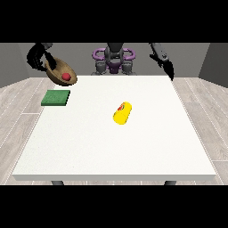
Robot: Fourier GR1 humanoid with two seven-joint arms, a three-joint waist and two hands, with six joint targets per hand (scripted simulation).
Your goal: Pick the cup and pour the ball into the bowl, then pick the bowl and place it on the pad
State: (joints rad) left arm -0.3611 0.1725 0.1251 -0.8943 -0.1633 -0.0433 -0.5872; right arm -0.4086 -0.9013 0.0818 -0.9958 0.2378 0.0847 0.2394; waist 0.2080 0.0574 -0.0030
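Round brown wooden bowl (pixel 61 73) holding red ball (pixel 66 76), tilted, grasped aloft by hand at view's left (pixel 38 57) above flat green pad (pixel 56 98) near table's (pixel 111 151) left edge; yellow cup (pixel 123 112) lying mid-table; other hand (pixel 168 67) relaxed.

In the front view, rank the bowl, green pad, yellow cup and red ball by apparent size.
1. Bowl and green pad: the bowl looks larger.
2. Yellow cup, though it lies nearer the camera.
3. Red ball, clearly smallest.

white table (pixel 133 151) (wide), wood floor (pixel 18 102) — grey walls (pixel 213 62)
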